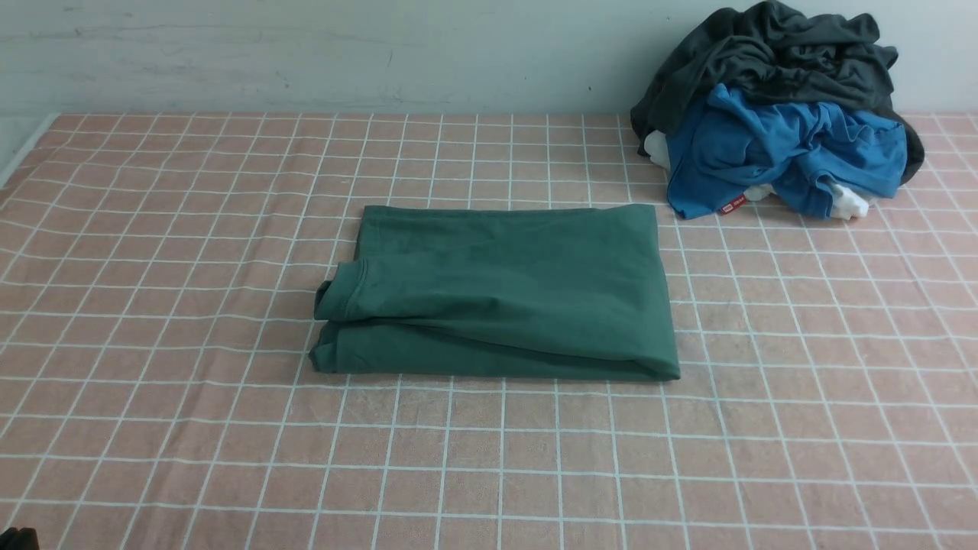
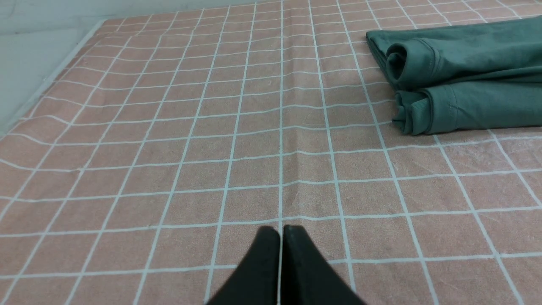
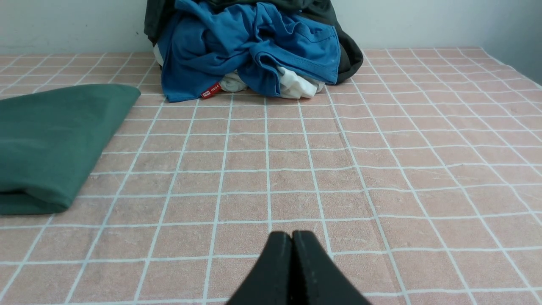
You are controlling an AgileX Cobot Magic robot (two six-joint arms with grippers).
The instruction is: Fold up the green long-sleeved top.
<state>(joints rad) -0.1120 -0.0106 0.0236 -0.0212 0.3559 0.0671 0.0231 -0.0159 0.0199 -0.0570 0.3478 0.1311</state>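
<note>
The green long-sleeved top (image 1: 504,294) lies folded into a flat rectangle in the middle of the pink checked cloth, with its rolled layered edges on the left side. It also shows in the left wrist view (image 2: 461,76) and the right wrist view (image 3: 51,144). My left gripper (image 2: 280,231) is shut and empty, low over bare cloth, well apart from the top's left end. My right gripper (image 3: 292,235) is shut and empty over bare cloth, away from the top's right end. Only the tips of my left gripper's jaws show in the front view.
A heap of clothes sits at the back right against the wall: a dark charcoal-grey garment (image 1: 772,53) over a bright blue garment (image 1: 779,149), with white fabric (image 1: 848,202) under them. The cloth's left edge (image 1: 23,149) meets a pale surface.
</note>
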